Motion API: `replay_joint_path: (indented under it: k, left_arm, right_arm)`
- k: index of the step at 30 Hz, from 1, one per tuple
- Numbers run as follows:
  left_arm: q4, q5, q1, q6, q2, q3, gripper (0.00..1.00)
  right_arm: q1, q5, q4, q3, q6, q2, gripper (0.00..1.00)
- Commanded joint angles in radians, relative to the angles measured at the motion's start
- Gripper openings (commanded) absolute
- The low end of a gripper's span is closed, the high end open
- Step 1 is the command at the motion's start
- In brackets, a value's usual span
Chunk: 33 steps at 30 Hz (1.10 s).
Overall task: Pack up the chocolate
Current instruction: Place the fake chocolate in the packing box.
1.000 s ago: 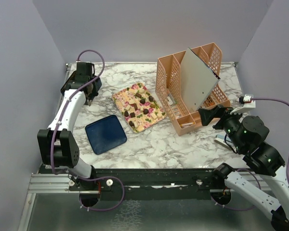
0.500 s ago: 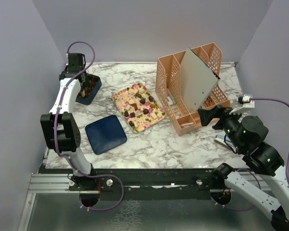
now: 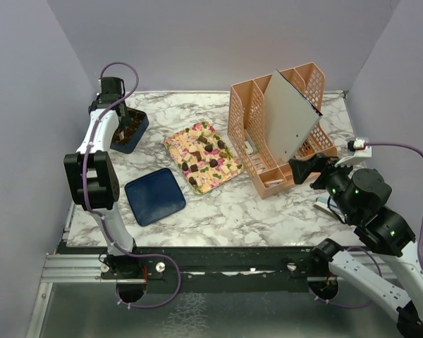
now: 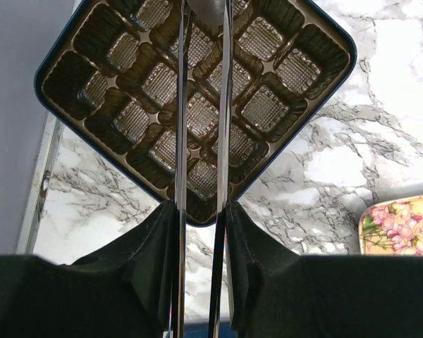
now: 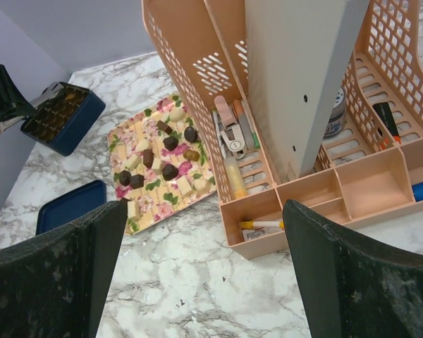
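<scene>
The chocolate (image 3: 206,156) lies as several dark brown and cream pieces on a floral tray (image 3: 176,141); it also shows in the right wrist view (image 5: 170,171). A dark blue box (image 3: 135,132) with a gridded brown insert stands at the back left, and its cells look empty in the left wrist view (image 4: 197,105). My left gripper (image 3: 120,116) (image 4: 201,211) is shut on thin metal tongs (image 4: 224,105), whose blades reach out above the box. My right gripper (image 3: 307,169) (image 5: 204,282) is open and empty, above the table in front of the organizer.
The box's dark blue lid (image 3: 154,196) lies flat in front of the floral tray. A peach mesh desk organizer (image 3: 250,134) (image 5: 190,63) holds pens and small items, with a grey board (image 3: 289,116) leaning in it. Walls stand close on three sides.
My left arm has swung back and left, and the dark blue box that it covered now shows. The right arm has not moved.
</scene>
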Motion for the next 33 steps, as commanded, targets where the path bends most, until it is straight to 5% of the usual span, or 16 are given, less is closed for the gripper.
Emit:
replay_joint_path:
  k: [1, 10, 33]
  left_arm:
    - [0.006, 0.039, 0.011, 0.017, 0.030, 0.056, 0.34]
    - [-0.027, 0.046, 0.011, 0.015, 0.037, 0.086, 0.43]
    - [-0.059, 0.191, -0.019, 0.016, -0.195, -0.046, 0.42]
  right_arm:
    - [0.002, -0.001, -0.008, 0.027, 0.010, -0.013, 0.97]
    - [0.002, 0.007, -0.017, 0.021, 0.007, -0.033, 0.97]
    - [0.002, -0.028, -0.016, 0.012, 0.026, -0.031, 0.97]
